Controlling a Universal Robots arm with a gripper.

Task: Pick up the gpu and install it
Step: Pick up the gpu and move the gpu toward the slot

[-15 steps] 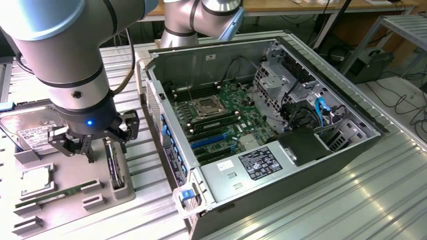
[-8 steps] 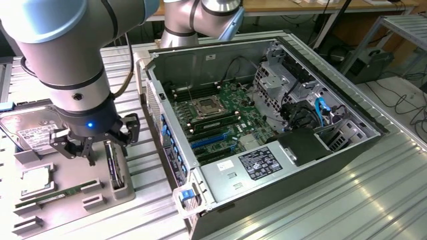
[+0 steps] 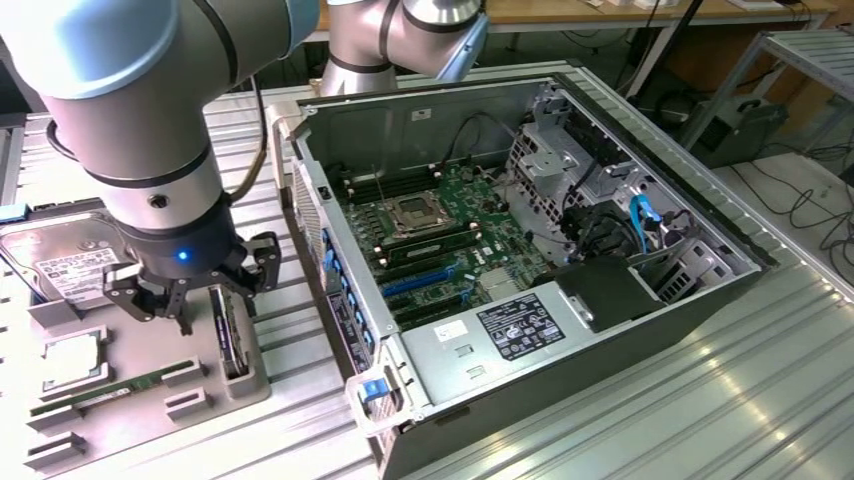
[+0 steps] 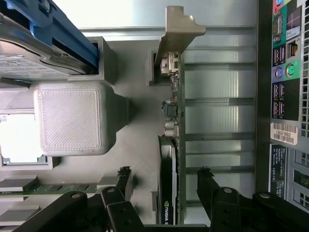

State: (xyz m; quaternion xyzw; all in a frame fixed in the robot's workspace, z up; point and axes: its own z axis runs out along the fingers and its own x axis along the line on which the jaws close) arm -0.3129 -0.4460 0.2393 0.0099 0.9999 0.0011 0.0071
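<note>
Gripper (image 4: pixel 165 173), spread wide, sits either side of the gpu (image 4: pixel 170 203) standing in the gray tray (image 4: pixel 140 145); exterior view shows the open computer (image 3: pixel 387 130).

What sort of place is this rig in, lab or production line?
Probably a robotics lab workcell for PC assembly: a grey jointed robot arm above a grey moulded parts tray, an open black computer tower case lying on a ribbed metal table, and a wooden desk with cables behind.

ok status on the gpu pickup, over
pincer open, fingers either side of the gpu, not touching. gpu on edge in its grey tray slot, not lifted. nothing between fingers and card.
</note>
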